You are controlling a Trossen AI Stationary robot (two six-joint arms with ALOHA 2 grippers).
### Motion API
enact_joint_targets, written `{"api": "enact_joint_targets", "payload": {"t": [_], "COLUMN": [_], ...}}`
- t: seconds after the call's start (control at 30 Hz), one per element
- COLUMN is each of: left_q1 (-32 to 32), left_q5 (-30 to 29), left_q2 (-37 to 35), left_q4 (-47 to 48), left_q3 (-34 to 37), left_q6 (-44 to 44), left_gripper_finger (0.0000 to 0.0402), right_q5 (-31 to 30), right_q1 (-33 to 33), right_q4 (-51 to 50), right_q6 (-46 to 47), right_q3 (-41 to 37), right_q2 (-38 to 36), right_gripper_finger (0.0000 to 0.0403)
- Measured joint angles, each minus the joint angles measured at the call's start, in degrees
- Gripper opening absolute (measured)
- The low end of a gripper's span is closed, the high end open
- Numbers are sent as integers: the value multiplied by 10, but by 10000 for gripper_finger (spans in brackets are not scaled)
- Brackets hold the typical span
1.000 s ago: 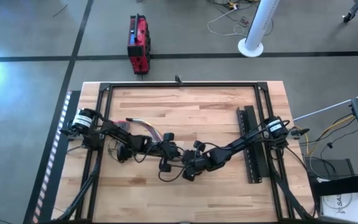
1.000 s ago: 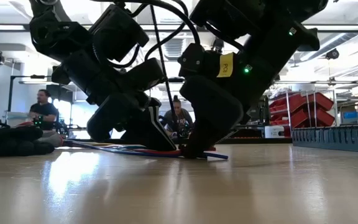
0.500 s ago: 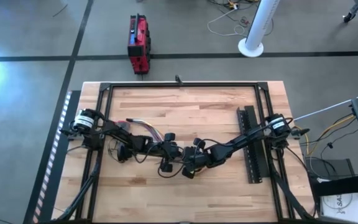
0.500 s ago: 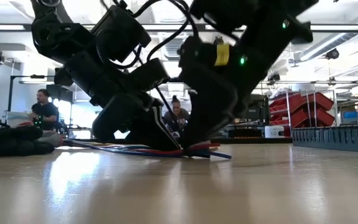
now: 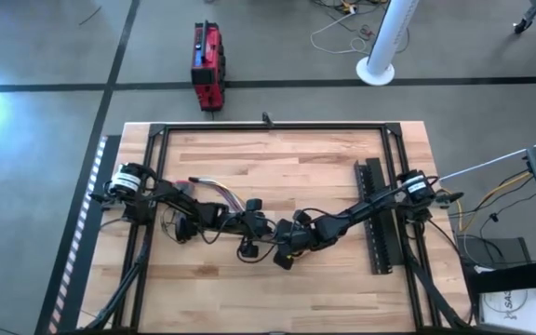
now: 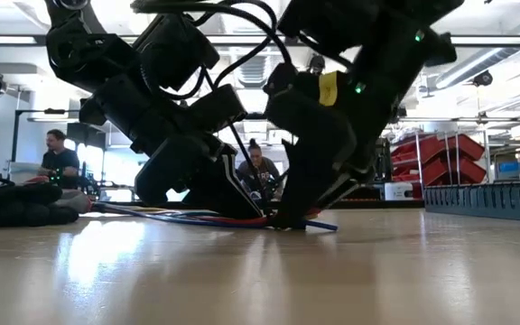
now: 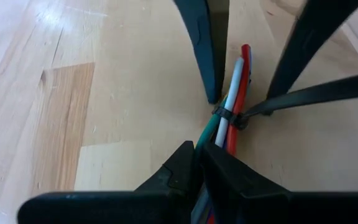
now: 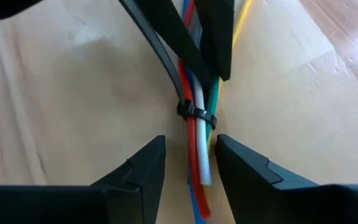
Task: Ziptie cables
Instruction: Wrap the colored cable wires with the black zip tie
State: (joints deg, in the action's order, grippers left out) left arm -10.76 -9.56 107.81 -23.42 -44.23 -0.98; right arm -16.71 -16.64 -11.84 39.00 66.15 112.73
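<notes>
The cables [image 7: 232, 93], a bundle of red, white, green and blue wires, lie on the wooden table, curving away toward the far left [image 5: 214, 186]. The ziptie [image 7: 229, 116] is looped around them near their end, and its thin black tail [image 7: 328, 93] sticks out sideways. My left gripper [image 7: 202, 155] is shut on the bundle just behind the loop. My right gripper [image 8: 188, 168] is open, with one finger on either side of the bundle's free end [image 8: 201, 168] and a gap visible on both sides. In the low view both grippers [image 6: 251, 212] [image 6: 292, 217] point down at the table. My left gripper pinches the cable bundle between its two fingers at a spot [image 7: 211, 140] just behind the ziptie loop. The fingers slant down from the table's left and lie across the bundle. The cables lie on the table and run out past the fingertips.
A long black perforated bar [image 5: 377, 219] lies along the table's right side. A black frame [image 5: 268, 126] borders the tabletop. People [image 6: 258, 176] sit in the room beyond the far edge, with red bins [image 6: 495, 199] at the right.
My right gripper has shifted a little toward the table's right, away from my left gripper, tipping as it went. It stays down at the cables' end. The cables and my left gripper have kept their place.
</notes>
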Motion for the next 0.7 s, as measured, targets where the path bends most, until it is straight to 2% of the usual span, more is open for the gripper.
{"api": "enact_joint_targets", "payload": {"t": [0.7], "left_q1": [0], "left_q5": [0], "left_q2": [0], "left_q4": [-12], "left_q3": [1], "left_q6": [0], "left_gripper_finger": [20], "right_q5": [-56], "right_q1": [0], "right_q4": [82], "right_q6": [-71], "right_q3": [-2], "right_q2": [26], "right_gripper_finger": [60]}}
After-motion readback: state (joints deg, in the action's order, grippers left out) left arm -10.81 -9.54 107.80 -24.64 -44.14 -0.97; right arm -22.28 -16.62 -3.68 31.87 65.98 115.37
